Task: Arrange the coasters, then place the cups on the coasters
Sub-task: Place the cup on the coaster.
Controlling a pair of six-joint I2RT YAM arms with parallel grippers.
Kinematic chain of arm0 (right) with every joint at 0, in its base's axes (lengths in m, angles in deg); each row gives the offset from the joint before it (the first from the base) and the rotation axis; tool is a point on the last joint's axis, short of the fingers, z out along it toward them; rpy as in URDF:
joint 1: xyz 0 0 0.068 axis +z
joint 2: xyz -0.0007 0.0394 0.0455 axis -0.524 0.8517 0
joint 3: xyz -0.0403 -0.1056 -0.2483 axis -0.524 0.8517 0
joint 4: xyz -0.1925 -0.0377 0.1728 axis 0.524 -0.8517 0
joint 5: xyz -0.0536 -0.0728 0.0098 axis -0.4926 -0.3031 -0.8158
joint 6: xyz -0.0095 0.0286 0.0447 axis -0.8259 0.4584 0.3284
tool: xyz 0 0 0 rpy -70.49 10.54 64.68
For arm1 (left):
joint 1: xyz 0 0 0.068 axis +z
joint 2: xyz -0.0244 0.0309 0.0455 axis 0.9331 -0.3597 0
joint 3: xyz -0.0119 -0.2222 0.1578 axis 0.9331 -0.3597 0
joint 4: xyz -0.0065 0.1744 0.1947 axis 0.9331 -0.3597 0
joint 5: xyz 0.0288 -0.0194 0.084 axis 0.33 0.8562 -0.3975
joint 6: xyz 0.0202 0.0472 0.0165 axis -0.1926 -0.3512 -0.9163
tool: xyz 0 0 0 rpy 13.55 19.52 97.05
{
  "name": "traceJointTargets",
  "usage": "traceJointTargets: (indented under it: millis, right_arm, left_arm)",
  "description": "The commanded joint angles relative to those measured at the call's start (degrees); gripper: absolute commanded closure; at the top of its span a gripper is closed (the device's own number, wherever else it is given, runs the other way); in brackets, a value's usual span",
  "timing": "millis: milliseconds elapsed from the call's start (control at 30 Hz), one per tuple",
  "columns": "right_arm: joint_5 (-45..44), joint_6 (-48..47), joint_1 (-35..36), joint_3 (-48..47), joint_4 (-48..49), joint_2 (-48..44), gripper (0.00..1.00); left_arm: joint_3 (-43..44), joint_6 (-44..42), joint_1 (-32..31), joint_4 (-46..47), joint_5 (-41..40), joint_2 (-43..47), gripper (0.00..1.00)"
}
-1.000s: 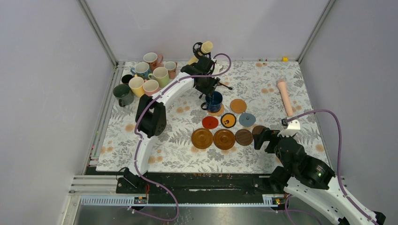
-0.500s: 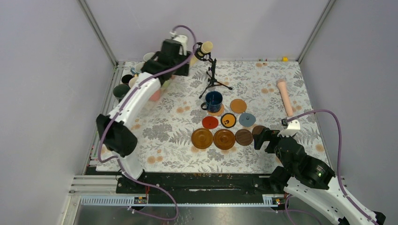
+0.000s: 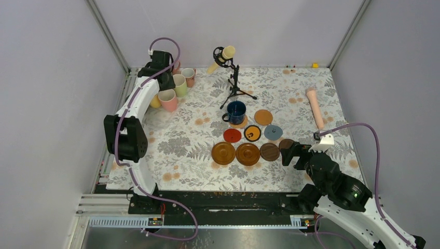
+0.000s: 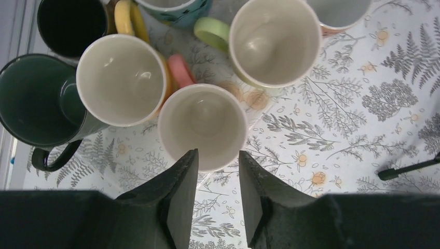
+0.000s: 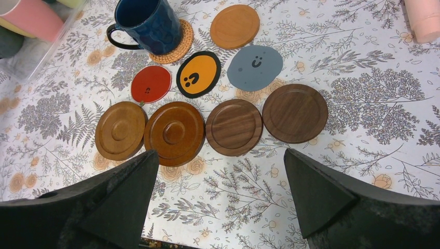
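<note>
The navy mug (image 3: 236, 111) already stands on the cork coaster (image 5: 179, 45), at the far left of the coaster group in mid-table, and the left arm has been swung away from it to the cluster of mugs in the far left corner. The left gripper (image 4: 217, 155) is held above the near rim of the pink mug (image 4: 202, 122), its jaws part-way apart, set narrower than the mug's mouth, and nothing is seen clamped between them. Crowded round the pink mug are the yellow mug (image 4: 122, 80), the dark green mug (image 4: 31, 101) and the pale green mug (image 4: 275, 41). The right gripper (image 5: 220, 155) has been left unmoved at the near right, its jaws spread wide and empty, just near of the brown wooden coasters (image 5: 234, 127), four in a row. Behind that row the red coaster (image 5: 151, 83), the orange coaster (image 5: 198, 74), the grey-blue coaster (image 5: 255, 67) and the tan wooden coaster (image 5: 235, 26) lie bare. One cup is thus judged placed, with eight coasters still to be filled; the pink mug is judged next, and a clean grip may be hindered by its close neighbours
</note>
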Motion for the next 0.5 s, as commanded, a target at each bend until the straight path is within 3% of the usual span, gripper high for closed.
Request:
traceJointTargets:
  millis: [0, 467]
  right_arm:
    - [-0.54, -0.25, -0.26, -0.66, 0.58, -0.24, 0.01]
    - [-1.11, -0.18, -0.21, -0.58, 0.67, -0.26, 0.01]
  left_arm:
    - [-0.38, 5.97, 2.04, 0.7, -2.83, 1.02, 0.65]
    - [-7.96, 12.62, 6.94, 5.12, 1.55, 1.94, 0.63]
